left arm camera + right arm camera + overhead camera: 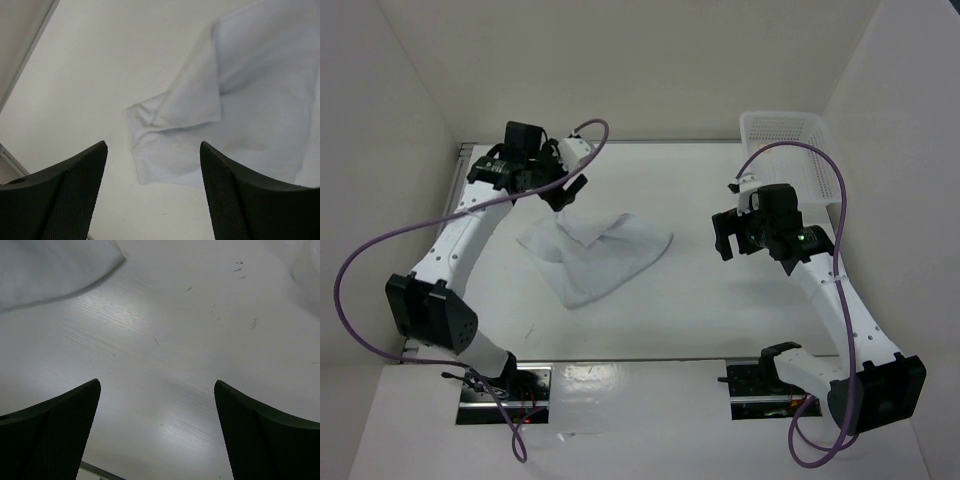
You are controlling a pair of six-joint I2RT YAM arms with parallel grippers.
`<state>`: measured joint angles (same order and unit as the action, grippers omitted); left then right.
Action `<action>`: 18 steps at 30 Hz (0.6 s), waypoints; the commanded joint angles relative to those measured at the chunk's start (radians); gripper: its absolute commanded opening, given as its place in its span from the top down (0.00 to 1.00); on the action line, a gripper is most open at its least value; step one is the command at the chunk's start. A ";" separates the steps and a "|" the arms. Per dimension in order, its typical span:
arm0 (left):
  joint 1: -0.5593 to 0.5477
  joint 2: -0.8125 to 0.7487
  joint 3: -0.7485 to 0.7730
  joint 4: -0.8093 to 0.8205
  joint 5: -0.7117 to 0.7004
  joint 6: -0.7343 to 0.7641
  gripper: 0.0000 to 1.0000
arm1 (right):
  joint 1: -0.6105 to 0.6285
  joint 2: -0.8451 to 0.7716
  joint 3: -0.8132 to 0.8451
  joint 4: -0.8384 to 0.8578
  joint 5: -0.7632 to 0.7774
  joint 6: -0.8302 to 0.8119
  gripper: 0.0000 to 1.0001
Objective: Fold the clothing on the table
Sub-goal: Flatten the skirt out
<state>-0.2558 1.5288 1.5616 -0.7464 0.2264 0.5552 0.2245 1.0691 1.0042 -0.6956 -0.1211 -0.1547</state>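
Matte white table [690, 300], white walls [620, 60] around, rumpled clothing [595, 250], left end effector [152, 146] and right end effector [157, 382] agape, empty

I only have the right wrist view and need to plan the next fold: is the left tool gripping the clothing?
Observer: No. The left tool is open by the far-left edge of the clothing, with nothing between its fingers.
Operator: How does the cloth lie?
Observer: Crumpled on the table, left of centre, one corner pointing toward your right tool.
Operator: Anything else out there?
Observer: A white mesh basket at the far right corner, apart from the cloth.
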 commanded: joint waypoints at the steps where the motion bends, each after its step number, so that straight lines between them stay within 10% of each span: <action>1: 0.073 0.140 0.049 0.071 -0.041 -0.126 0.18 | -0.007 -0.001 -0.007 0.034 -0.009 -0.003 0.02; 7: 0.155 0.266 0.028 -0.002 -0.013 -0.106 0.14 | -0.007 0.009 -0.007 0.034 -0.009 -0.003 0.02; 18: 0.295 -0.087 -0.123 0.022 -0.131 -0.314 0.05 | 0.151 0.175 0.115 0.025 0.081 0.007 0.02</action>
<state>-0.0269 1.5539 1.3727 -0.7063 0.1482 0.3580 0.3107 1.1652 1.0401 -0.7010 -0.0944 -0.1543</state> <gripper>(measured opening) 0.940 0.982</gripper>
